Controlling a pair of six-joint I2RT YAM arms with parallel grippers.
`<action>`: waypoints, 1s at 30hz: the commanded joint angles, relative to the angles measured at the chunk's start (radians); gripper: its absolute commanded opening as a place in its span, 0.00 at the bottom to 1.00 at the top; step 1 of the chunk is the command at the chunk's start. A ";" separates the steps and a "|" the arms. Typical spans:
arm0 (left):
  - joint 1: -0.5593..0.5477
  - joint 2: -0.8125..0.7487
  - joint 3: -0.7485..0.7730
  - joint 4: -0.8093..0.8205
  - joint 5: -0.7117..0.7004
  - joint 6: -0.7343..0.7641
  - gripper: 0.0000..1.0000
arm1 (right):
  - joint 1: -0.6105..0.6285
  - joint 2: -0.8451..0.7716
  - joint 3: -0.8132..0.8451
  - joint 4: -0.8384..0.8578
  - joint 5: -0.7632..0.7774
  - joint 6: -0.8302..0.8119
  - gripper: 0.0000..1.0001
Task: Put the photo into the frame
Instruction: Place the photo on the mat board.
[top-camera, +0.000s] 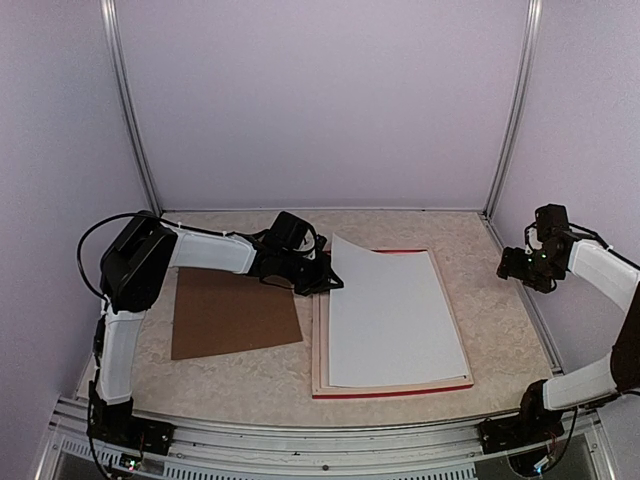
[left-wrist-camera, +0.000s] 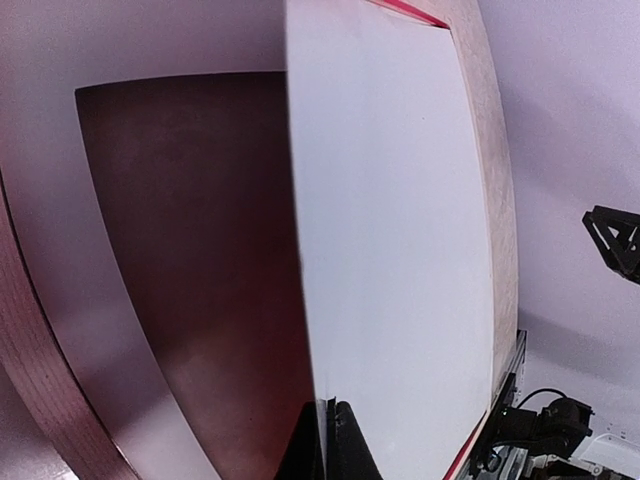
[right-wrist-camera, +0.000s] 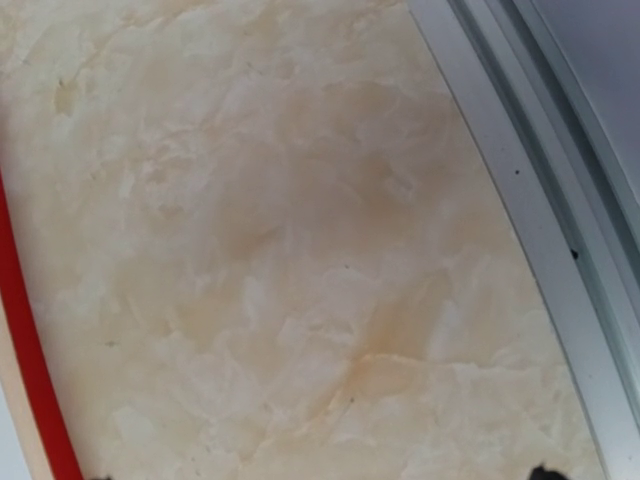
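Observation:
The frame (top-camera: 390, 388) lies face down in the middle of the table, pale wood up, with a red line along its near and far edges. Over it slants the photo (top-camera: 395, 315), white back up, its left edge raised. My left gripper (top-camera: 325, 278) is shut on that raised edge. In the left wrist view the fingers (left-wrist-camera: 350, 445) pinch the sheet (left-wrist-camera: 400, 250) edge-on. Beneath it a pale surround with a dark maroon rectangle (left-wrist-camera: 200, 260) fills the frame (left-wrist-camera: 40, 370). My right gripper (top-camera: 514, 265) hangs open at the table's right side, holding nothing.
A brown backing board (top-camera: 235, 313) lies flat left of the frame, under my left arm. The right wrist view shows marbled tabletop (right-wrist-camera: 300, 250), the frame's red edge (right-wrist-camera: 25, 340) at the left and the metal rail (right-wrist-camera: 520, 200) at the right.

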 joint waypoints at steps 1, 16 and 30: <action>0.008 -0.002 0.029 -0.032 -0.011 0.037 0.00 | -0.010 0.007 0.003 0.014 -0.027 -0.012 0.89; 0.011 0.031 0.094 -0.106 -0.008 0.089 0.00 | -0.011 0.012 0.000 0.016 -0.034 -0.012 0.89; 0.011 0.048 0.126 -0.142 -0.017 0.117 0.00 | -0.009 0.013 -0.005 0.018 -0.037 -0.012 0.89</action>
